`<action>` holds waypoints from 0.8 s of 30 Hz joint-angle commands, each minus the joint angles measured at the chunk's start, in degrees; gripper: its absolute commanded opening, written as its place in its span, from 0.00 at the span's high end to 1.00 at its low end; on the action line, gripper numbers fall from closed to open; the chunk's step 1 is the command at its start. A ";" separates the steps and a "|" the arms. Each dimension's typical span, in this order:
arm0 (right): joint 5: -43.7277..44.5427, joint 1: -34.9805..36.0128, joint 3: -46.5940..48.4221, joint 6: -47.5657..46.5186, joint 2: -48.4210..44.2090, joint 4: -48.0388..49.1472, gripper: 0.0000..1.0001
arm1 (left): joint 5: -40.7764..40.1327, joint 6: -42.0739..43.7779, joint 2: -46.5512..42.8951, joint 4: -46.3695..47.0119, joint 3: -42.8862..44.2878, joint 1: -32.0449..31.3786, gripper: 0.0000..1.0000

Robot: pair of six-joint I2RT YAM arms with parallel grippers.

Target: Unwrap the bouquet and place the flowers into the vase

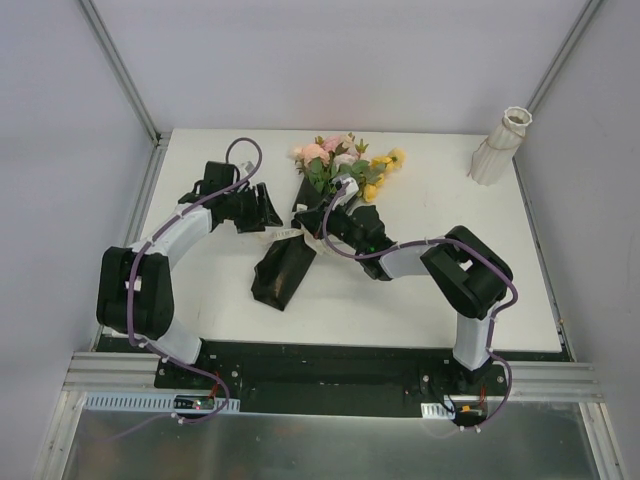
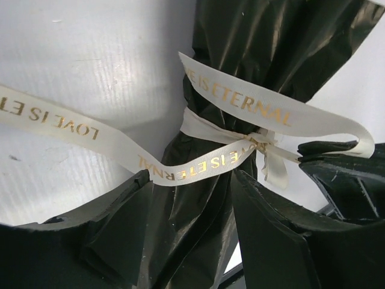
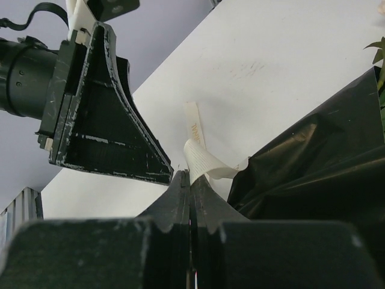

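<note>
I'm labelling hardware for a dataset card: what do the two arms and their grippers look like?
Left arm and right arm alike: white links, bulky black joints, a purple cable looping along each. Left gripper and right gripper have black wedge-shaped fingers, scuffed pale.

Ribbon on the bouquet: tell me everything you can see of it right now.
The cream ribbon looks like satin and is printed in gold with LOVE IS ETERNAL. It is knotted round the pinched waist of the black wrap, not yet undone. One tail trails left over the white table. Another arcs right to the right gripper, which is shut on its end. The left gripper is open, fingers astride the wrap just below the knot.
</note>
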 commanded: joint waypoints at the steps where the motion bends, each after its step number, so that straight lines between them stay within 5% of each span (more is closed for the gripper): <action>1: -1.10 0.17 0.06 0.81 -3.68 6.11 1.00 | 7.25 7.84 1.03 1.83 1.83 -0.13 0.42; 18: -0.83 -0.27 -1.43 1.43 -3.85 8.66 1.00 | 7.77 10.84 7.62 1.13 3.76 -1.01 0.45; 20: -0.74 -0.35 -1.44 1.43 -3.94 8.66 1.00 | 7.25 10.58 7.53 1.13 3.58 -1.19 0.53; 24: -0.31 -0.70 -2.22 1.78 -4.38 8.66 1.00 | 7.24 9.70 6.74 1.13 3.58 -1.19 0.85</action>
